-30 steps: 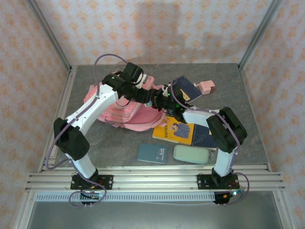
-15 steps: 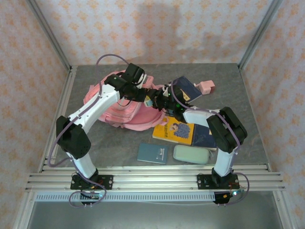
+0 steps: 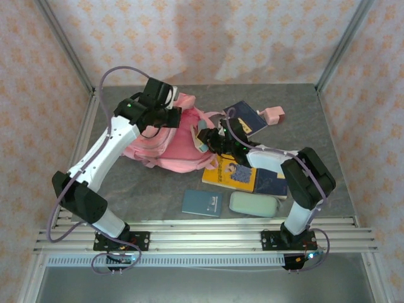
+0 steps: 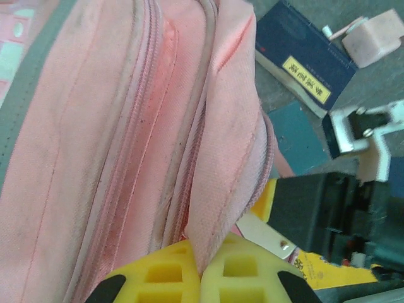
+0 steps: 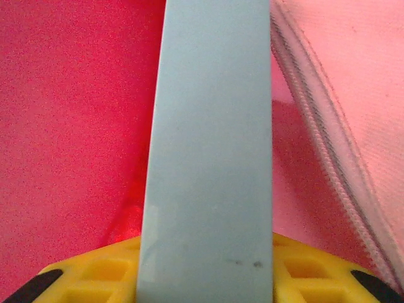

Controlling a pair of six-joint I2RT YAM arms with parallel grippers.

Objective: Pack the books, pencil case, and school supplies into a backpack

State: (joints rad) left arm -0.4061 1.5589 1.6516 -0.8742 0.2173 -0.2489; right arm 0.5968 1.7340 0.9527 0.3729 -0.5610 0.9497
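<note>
1. The left gripper (image 4: 202, 276) is clenching a fold of the backpack (image 4: 95, 158) beside a zip, its yellow fingers pressing together on the pink cloth.
2. The backpack is lying on the grey table (image 3: 315, 113), left of centre. Its long axis is running roughly left to right, and its opened end is facing the right arm.
3. The right gripper (image 5: 208, 268) is grasping the blue-grey bar (image 5: 211, 139) between its yellow pads.
4. The bar's long axis is running straight out from the fingers. Its far end is pointing into the backpack's red-pink inside, just beside a zipped edge.
5. From above, the bar is running roughly front to back, at the backpack's mouth.
6. The yellow book (image 3: 235, 173) is lying near the right arm, overlapping a navy book (image 3: 273, 183).
7. The labelled navy book (image 3: 246, 117) is lying farther back, just beside the pink sharpener (image 3: 273, 115).
8. The teal notebook (image 3: 202, 202) and the pencil case (image 3: 252, 204) are lying side by side near the front edge, long axes left to right.
</note>
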